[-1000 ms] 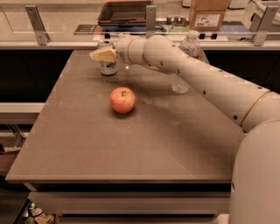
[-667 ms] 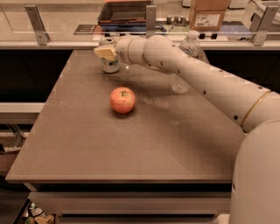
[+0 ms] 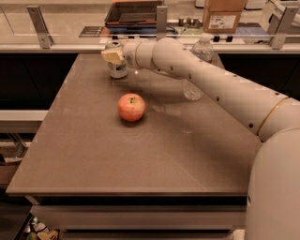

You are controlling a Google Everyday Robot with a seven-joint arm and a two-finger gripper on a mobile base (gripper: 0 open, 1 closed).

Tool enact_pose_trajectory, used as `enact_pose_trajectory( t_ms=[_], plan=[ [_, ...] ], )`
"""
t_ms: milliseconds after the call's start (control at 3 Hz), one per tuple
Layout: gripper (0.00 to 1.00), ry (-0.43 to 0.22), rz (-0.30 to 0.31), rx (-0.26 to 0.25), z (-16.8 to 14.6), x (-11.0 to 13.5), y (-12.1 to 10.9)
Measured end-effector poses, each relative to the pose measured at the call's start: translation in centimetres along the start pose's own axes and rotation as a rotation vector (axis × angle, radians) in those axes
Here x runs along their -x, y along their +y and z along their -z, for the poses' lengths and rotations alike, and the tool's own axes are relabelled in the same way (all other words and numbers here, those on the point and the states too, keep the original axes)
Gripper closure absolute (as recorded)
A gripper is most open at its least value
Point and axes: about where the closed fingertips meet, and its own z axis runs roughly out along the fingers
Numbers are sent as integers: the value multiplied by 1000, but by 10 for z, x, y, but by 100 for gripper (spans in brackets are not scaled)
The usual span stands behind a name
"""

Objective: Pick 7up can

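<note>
The 7up can (image 3: 117,69) stands upright near the far left of the brown table (image 3: 93,150), whitish-silver with a silver top. My gripper (image 3: 114,56) reaches from the right at the end of the long white arm and sits right at the can's upper part, its cream-coloured fingers (image 3: 111,56) covering the can's front. The can's lower half shows below the fingers and rests on the table.
A red apple (image 3: 131,107) lies mid-table, in front of the can. A clear plastic water bottle (image 3: 197,65) stands behind my arm at the far right. A glass barrier with metal posts (image 3: 161,21) and a cardboard box (image 3: 224,14) lie beyond the table's far edge.
My gripper has hardly moved and is still over the can's top front. The can has shifted slightly right and back; the apple has not moved.
</note>
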Motion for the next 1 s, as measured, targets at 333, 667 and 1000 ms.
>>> enact_pose_trajectory(
  t_ms=[333,667,1000],
  plan=[
    [100,0,0,3,-1,0,2],
    [100,0,0,4,-1,0,2],
    [100,-14,11,10,2,13,5]
  ],
)
